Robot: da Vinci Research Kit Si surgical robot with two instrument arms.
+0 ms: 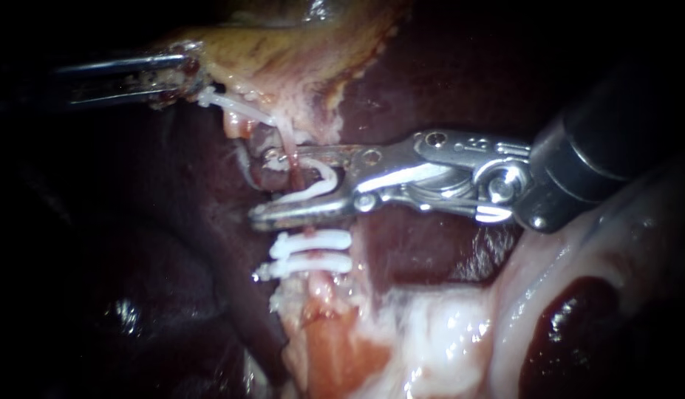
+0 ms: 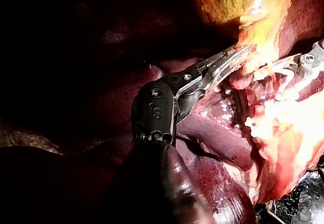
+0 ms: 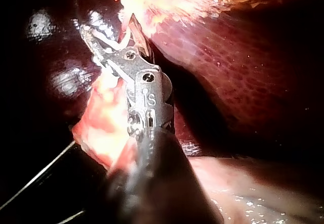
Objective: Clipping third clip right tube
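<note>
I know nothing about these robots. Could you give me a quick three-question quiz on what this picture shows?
1. How many closed clips sit on the tube, below the right instrument?
2. What does the left instrument grip? A the tube; B the gallbladder; C a closed clip.
3. True or false: the right instrument's jaws lie together, empty.
Key: 1 two. 2 B. 3 false: they stand apart, holding an open clip astride the tube.
</note>
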